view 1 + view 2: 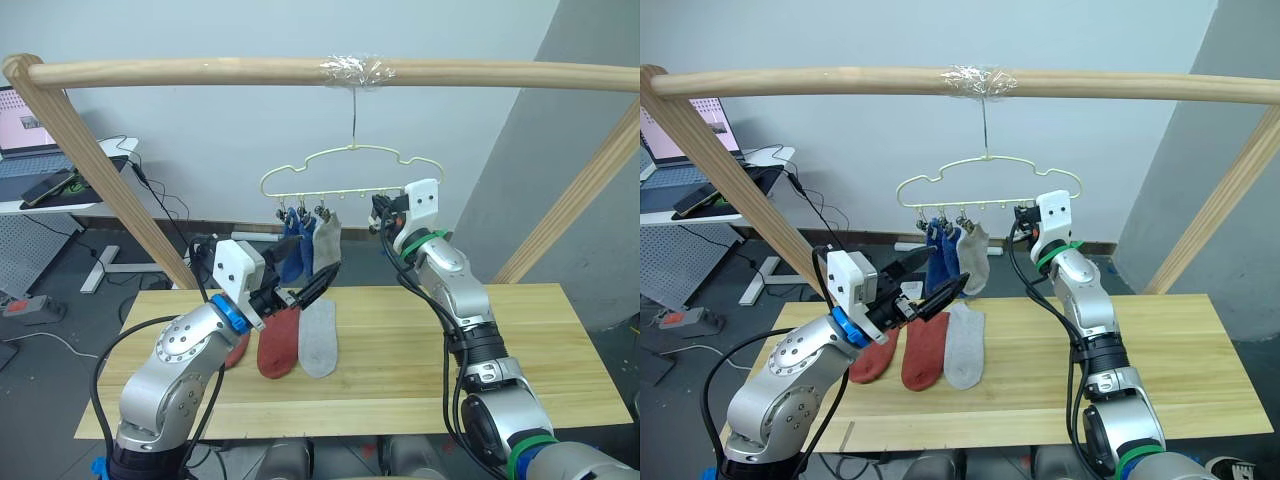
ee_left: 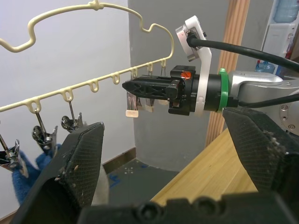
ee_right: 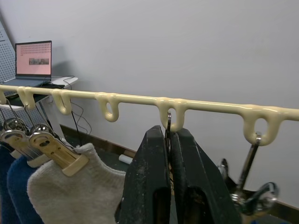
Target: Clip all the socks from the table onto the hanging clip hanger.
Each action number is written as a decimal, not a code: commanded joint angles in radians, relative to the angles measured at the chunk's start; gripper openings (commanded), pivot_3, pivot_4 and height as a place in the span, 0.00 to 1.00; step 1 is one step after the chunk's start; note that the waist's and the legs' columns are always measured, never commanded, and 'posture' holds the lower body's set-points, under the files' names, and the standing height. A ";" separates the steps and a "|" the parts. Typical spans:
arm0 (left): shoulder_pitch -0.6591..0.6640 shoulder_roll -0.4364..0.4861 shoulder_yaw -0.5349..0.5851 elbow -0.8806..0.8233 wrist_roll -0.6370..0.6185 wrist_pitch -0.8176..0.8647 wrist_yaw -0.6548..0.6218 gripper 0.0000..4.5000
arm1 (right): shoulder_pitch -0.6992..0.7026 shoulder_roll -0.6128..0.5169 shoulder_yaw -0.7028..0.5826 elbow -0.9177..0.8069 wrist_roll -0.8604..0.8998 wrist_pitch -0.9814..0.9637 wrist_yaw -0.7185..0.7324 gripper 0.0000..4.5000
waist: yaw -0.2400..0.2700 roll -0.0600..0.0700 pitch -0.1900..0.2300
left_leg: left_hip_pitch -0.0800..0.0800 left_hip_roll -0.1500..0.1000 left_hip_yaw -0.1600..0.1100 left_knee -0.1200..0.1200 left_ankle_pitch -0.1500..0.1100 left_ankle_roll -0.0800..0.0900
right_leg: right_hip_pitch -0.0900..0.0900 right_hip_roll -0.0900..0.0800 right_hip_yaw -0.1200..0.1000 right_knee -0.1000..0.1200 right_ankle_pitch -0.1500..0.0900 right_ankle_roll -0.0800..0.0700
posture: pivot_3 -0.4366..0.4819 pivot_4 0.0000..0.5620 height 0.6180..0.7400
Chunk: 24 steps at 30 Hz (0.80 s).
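The pale-gold clip hanger (image 1: 350,165) hangs from a taped spot on the wooden pole. Two blue socks (image 1: 294,248) and one light grey sock (image 1: 326,240) hang from its left clips. On the table (image 1: 540,340) lie a rust-red sock (image 1: 279,342), a grey sock (image 1: 319,337) and a second rust-red sock (image 1: 872,360), partly behind my left arm. My left gripper (image 1: 943,272) is open and empty, raised above the lying socks, in front of the hanging ones. My right gripper (image 1: 379,215) is shut on a hanger clip (image 2: 131,106) toward the right end of the row; its fingers (image 3: 152,186) press together under the bar.
The thick wooden pole (image 1: 200,70) spans the scene on slanted posts (image 1: 100,170) at both sides of the table. A desk with a laptop (image 1: 25,125) stands to the left beyond the table. Bare wood lies to the right of the socks.
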 commanded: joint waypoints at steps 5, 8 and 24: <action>0.011 0.011 -0.077 0.149 0.136 0.042 0.067 1.00 | -0.002 -0.026 -0.042 -0.093 0.100 0.178 0.038 0.00 | 0.000 0.000 0.000 | 0.000 0.000 0.000 0.000 0.000 0.000 | 0.000 0.000 0.000 0.000 -0.001 0.001 | 0.54 0.18 1.00; -0.009 -0.019 -0.137 0.317 0.229 -0.001 0.084 1.00 | 0.007 -0.036 -0.057 -0.158 0.161 0.308 0.049 0.00 | 0.000 0.000 0.000 | 0.001 0.000 0.000 0.000 0.000 0.000 | 0.000 0.000 0.000 0.000 -0.001 0.001 | 0.52 0.20 1.00; -0.259 -0.147 -0.354 1.093 0.601 -0.311 0.010 1.00 | 0.035 -0.045 -0.103 -0.384 0.259 0.577 -0.032 0.00 | -0.022 0.000 0.012 | -0.001 0.000 0.002 -0.001 -0.003 0.004 | 0.000 -0.001 0.000 -0.003 -0.002 0.003 | 0.41 0.29 1.00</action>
